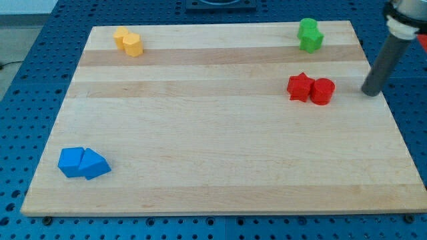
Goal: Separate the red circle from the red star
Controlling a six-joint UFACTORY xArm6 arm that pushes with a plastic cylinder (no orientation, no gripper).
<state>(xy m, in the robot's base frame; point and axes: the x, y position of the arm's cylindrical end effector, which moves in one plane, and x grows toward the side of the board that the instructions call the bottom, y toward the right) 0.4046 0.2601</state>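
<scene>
The red circle (323, 91) and the red star (299, 87) sit touching side by side at the board's right, the star on the left. My tip (370, 93) is the lower end of a dark rod coming down from the view's top right. It stands to the right of the red circle, with a gap of bare wood between them.
Two green blocks (309, 35) sit together at the top right. Two yellow blocks (128, 41) sit together at the top left. A blue cube (70, 162) and a blue triangle (94, 165) touch at the bottom left. The wooden board (213, 133) lies on a blue perforated table.
</scene>
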